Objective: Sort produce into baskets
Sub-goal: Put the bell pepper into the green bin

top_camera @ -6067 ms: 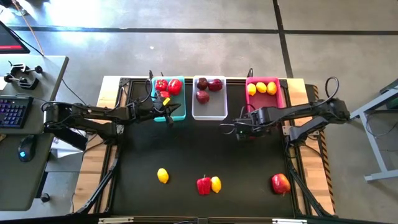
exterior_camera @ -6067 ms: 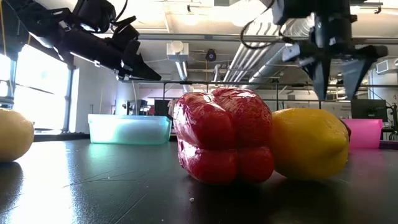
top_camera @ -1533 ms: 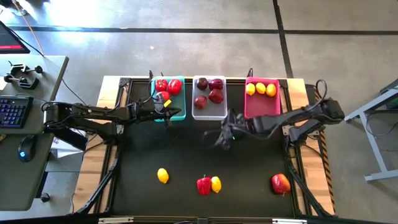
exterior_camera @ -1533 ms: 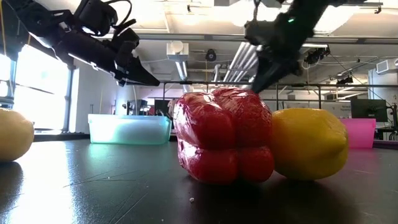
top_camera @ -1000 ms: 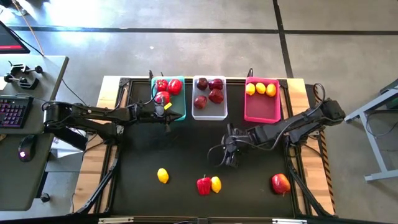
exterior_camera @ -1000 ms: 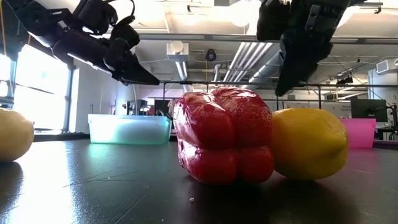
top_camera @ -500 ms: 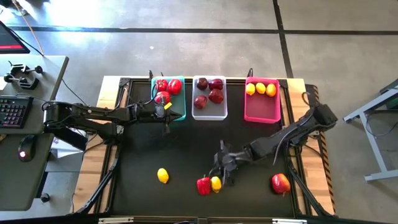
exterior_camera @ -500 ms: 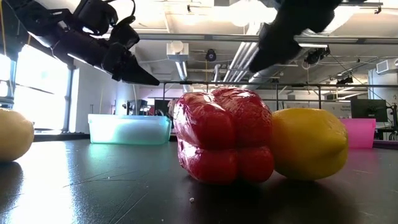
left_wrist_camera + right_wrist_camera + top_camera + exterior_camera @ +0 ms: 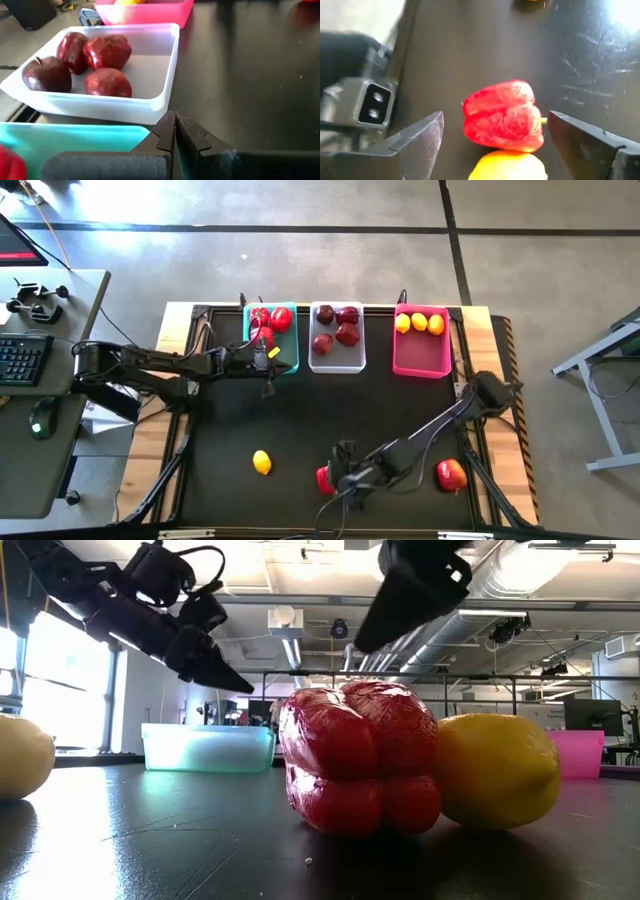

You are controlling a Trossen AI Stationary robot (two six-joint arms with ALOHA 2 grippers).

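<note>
Red pepper (image 9: 503,115): seen lying on the black table between the spread fingers of the right gripper (image 9: 492,132); no contact with either finger is visible. A lemon (image 9: 509,165) touches it on the side nearer the wrist.
Right gripper, fingers: released and wide apart, one finger (image 9: 418,140) on each flank of the pepper. This spread is judged to be set for straddling the pepper before closing.
Right gripper, position: held above the pepper-lemon pair near the front edge of the table (image 9: 300,420) in the high view.
Grasp risk: because the lemon lies against the pepper, it is judged likely to be nudged when the fingers close.
Left gripper (image 9: 175,131): fingers clenched together, nothing held between them. It is parked at the edge of the teal basket (image 9: 70,137), with the white basket (image 9: 150,60) just beyond the fingertips.
White basket contents: four dark maroon fruits (image 9: 107,82) are counted.
Pink basket (image 9: 422,350): three lemons are seen at its far end.
Teal basket contents: red peppers, judged the destination for the pepper under the right gripper.
Still unsorted: a second lemon (image 9: 261,462) and a red apple-like fruit (image 9: 451,475) lie well apart on the table.
</note>
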